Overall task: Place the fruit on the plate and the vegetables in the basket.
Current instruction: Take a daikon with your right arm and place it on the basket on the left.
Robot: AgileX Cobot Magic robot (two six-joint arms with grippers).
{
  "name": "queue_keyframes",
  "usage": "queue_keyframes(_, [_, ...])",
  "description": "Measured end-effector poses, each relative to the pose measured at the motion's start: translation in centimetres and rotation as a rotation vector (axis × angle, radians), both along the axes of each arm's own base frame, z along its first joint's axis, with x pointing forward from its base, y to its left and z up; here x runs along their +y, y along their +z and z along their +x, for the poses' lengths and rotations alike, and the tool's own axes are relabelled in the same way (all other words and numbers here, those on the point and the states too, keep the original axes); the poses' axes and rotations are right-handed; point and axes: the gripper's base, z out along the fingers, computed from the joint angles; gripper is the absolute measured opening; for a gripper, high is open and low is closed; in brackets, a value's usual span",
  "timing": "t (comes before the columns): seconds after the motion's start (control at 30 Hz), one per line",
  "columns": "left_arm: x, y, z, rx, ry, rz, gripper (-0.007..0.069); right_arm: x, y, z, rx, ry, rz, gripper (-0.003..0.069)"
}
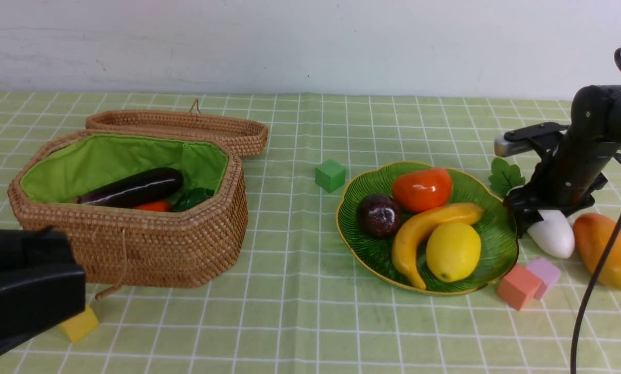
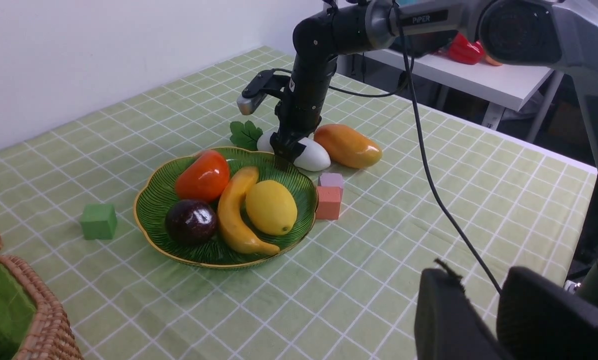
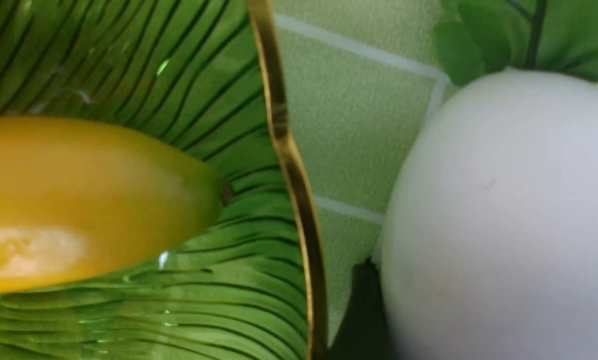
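Black left gripper [image 1: 27, 291] nearest, fingers' spacing unclear, green checked tablecloth [image 1: 300, 311], white wall behind, wicker basket [image 1: 134, 244], green plate [image 1: 497, 234] of fruit, right gripper [image 1: 536, 210] straddling glossy white radish [image 1: 554, 236], grip unclear, mango [image 1: 606, 252] beyond.

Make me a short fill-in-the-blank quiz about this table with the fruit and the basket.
1. The number of fruits on the green plate is ____.
2. The long purple eggplant lies inside the ____.
3. The mango lies on the tablecloth right beside the white ____.
4. The small block between basket and plate is coloured ____.

Missing words: four; basket; radish; green.
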Motion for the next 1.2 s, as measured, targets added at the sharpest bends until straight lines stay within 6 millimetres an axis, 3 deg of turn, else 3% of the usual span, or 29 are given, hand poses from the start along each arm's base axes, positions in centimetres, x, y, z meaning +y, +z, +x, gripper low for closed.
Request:
queue_keyframes(0.17, [0.0,0.0,0.0,0.000,0.000,-0.001,0.0165,0.1,1.0,-0.1,-0.024,0.003,0.000,0.0526])
queue_keyframes(0.33, [0.0,0.0,0.0,0.002,-0.002,-0.004,0.0165,0.1,3.5,-0.5,-0.074,0.006,-0.010,0.0526])
queue_keyframes(0.6, [0.0,0.0,0.0,0.002,-0.002,-0.004,0.0165,0.0,10.6,-3.4,-0.129,-0.046,-0.006,0.0526])
queue_keyframes(0.73, [0.1,0.0,0.1,-0.014,0.016,0.016,0.0165,1.5,14.9,-5.9,-0.157,-0.079,0.081,0.0526])
queue_keyframes(0.8, [0.2,-0.1,0.3,-0.019,0.034,0.026,0.0165,2.9,16.2,-6.7,-0.171,-0.062,0.130,0.0526])
queue_keyframes(0.87, [0.7,-0.2,0.7,-0.014,0.103,0.040,0.0165,7.2,18.5,-8.4,-0.209,0.030,0.232,0.0526])
queue_keyframes(0.93, [1.1,-0.2,1.1,-0.012,0.162,0.047,0.0165,10.7,19.7,-9.5,-0.241,0.127,0.303,0.0526])
queue_keyframes(1.2, [2.7,-0.1,2.4,0.007,0.407,0.015,0.0165,24.8,21.1,-13.1,-0.458,0.503,0.570,0.0526])
